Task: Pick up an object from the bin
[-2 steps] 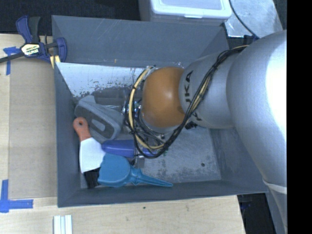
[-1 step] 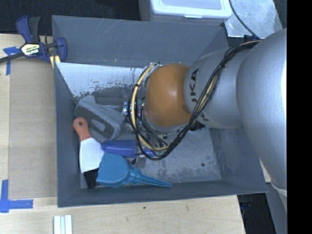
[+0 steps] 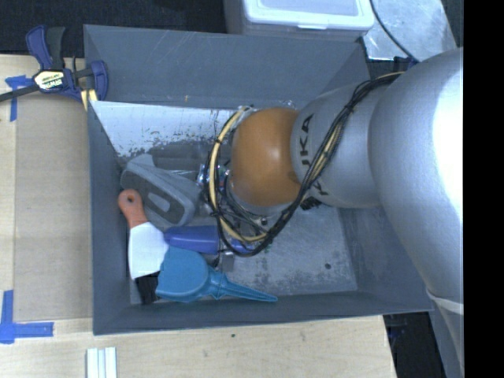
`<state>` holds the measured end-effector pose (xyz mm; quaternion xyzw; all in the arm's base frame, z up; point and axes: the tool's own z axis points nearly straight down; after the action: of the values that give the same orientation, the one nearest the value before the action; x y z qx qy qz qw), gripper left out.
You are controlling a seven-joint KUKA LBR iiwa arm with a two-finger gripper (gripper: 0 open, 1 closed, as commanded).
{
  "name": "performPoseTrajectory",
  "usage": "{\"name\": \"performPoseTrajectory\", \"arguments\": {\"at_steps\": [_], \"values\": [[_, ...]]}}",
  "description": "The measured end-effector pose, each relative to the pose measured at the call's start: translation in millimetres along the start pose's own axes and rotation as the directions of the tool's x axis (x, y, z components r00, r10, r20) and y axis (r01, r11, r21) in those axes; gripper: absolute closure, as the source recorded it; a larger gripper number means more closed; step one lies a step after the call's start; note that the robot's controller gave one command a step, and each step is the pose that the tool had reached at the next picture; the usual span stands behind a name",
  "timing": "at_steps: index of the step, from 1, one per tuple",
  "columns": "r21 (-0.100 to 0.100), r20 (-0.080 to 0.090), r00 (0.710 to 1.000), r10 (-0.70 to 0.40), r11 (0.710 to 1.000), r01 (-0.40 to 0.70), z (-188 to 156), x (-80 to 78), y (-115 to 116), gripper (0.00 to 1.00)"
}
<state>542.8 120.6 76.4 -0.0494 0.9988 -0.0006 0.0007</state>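
item: grey metal bin (image 3: pixel 315 290), with one arm entering from 3 o'clock.
wrist: orange cover (image 3: pixel 260 160) and looped cables (image 3: pixel 224 172), above the bin's centre.
gripper (image 3: pixel 227 242): low, toward 7 o'clock of centre. claw state cannot be told, as it is hidden under the wrist and cables.
contents, heaped at 8 o'clock:
- grey moulded handle (image 3: pixel 157 191), uppermost
- salmon-orange piece (image 3: pixel 131 205), at the handle's 8 o'clock
- white block (image 3: pixel 147 250)
- dark blue cylinder (image 3: pixel 193 239), just beside the gripper at its 9 o'clock
- light blue round piece with a pointed tail (image 3: pixel 189 278), at the gripper's 7 o'clock

likely pick: the dark blue cylinder, being nearest. it is not seen pinched.
handling note: straddle the cylinder across its short width and settle low before closing. keep clear of the grey handle and the blue tail, and lift straight so the neighbours do not drag.
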Motion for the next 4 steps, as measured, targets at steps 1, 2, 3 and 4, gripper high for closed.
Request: {"name": "performPoseTrajectory", "arguments": {"at_steps": [1,2,3,4], "values": [[0.011,0.009,0.999,-0.050,0.999,0.050,4,2.8,7,0.00],[0.000,0.007,1.000,-0.006,1.000,0.006,0,-1.0,1,1.00],[0.000,0.007,1.000,-0.006,1.000,0.006,0,-1.0,1,1.00],[0.000,0.009,1.000,-0.007,1.000,0.007,-9,-1.1,1,1.00]]}}
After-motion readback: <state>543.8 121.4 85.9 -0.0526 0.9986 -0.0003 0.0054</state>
